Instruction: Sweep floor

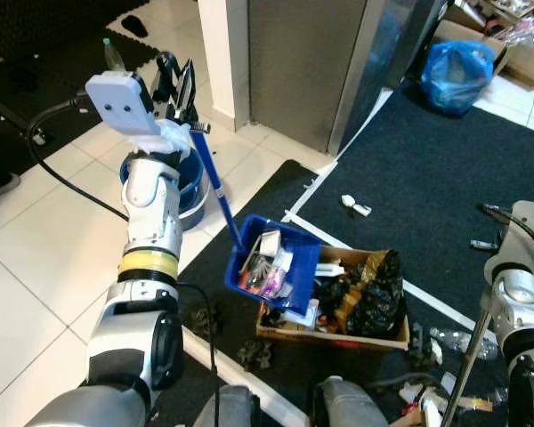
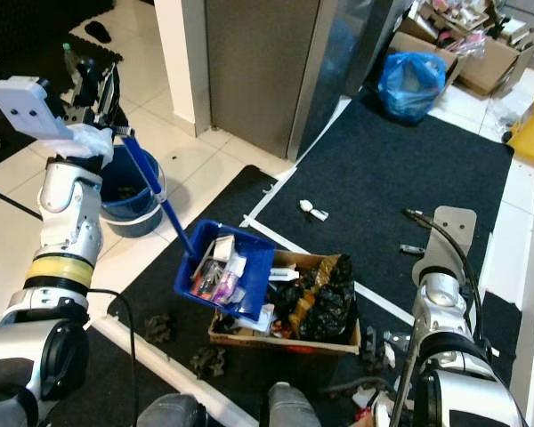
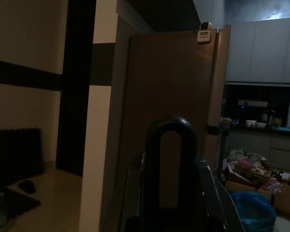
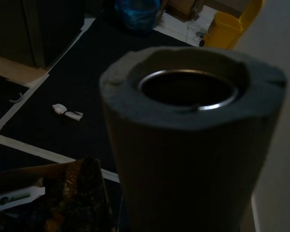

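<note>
Left gripper at 10 o'clock, jaws closed on handle of blue dustpan; pan hangs loaded over cardboard box at centre. Right gripper holds broom pole at 5 o'clock, jaws state cannot tell. Advice: tilt pan slowly, mouth above box, so rubbish not spill on dark mat

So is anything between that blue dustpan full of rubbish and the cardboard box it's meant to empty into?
Nothing visible blocks it. The left gripper holds the blue dustpan by its long handle, already hanging over the far-left corner of the cardboard box. The box is quite full, with black bags piled inside, so some rubbish might spill.
</note>
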`<state>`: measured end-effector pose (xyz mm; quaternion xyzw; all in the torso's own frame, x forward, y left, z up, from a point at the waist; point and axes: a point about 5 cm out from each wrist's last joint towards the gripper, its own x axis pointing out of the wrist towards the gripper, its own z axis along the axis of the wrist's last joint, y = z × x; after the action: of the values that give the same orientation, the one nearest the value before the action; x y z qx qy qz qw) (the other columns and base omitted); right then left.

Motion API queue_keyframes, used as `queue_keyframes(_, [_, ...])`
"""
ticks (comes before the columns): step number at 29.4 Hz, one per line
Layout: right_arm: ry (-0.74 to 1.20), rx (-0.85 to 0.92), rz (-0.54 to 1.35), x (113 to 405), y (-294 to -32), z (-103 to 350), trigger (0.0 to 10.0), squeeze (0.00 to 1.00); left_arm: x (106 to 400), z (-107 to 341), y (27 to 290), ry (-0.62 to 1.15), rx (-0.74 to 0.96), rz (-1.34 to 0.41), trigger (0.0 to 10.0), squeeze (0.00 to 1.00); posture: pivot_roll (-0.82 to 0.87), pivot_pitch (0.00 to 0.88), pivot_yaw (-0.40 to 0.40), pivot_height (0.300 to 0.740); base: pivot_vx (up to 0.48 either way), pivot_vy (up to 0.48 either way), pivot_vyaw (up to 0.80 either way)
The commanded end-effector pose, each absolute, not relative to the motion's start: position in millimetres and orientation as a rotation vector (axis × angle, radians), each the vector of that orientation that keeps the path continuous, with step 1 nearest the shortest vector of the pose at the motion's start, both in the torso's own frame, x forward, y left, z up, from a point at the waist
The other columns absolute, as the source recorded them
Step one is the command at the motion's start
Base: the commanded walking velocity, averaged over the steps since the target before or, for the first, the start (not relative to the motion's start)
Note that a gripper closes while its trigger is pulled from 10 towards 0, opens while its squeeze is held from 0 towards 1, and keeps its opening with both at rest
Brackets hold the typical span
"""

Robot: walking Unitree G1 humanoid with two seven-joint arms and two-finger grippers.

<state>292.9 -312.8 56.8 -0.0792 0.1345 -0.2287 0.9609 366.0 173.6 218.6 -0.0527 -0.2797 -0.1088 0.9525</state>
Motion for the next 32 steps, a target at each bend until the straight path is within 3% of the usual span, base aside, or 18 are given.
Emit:
queue_keyframes(1, [0.263,-0.161,-0.459,291.1,-312.8,56.4,10.0,0.00,367.6,226.6,166.6,-0.603,-0.110,-0.238,10.0,0.00,0.12,0.075,-0.024,0.740,0.000,0.000,0.00])
queue_keyframes(4, [0.257,-0.155,-0.452,291.4,-311.2,56.2,10.0,0.00,369.2,224.0,164.4,-0.584,-0.129,-0.250,10.0,0.00,0.11,0.072,-0.022,0.740,0.000,0.000,0.00])
queue_keyframes(19, [0.241,-0.148,-0.436,294.0,-309.9,59.0,10.0,0.00,371.6,224.3,163.3,-0.590,-0.134,-0.239,10.0,0.00,0.11,0.064,-0.027,0.740,0.000,-0.429,0.00])
queue_keyframes(32, [0.242,-0.146,-0.433,293.5,-309.7,58.6,10.0,0.00,372.2,226.1,161.3,-0.593,-0.120,-0.255,10.0,0.00,0.11,0.064,-0.024,0.740,0.000,-0.031,0.00])
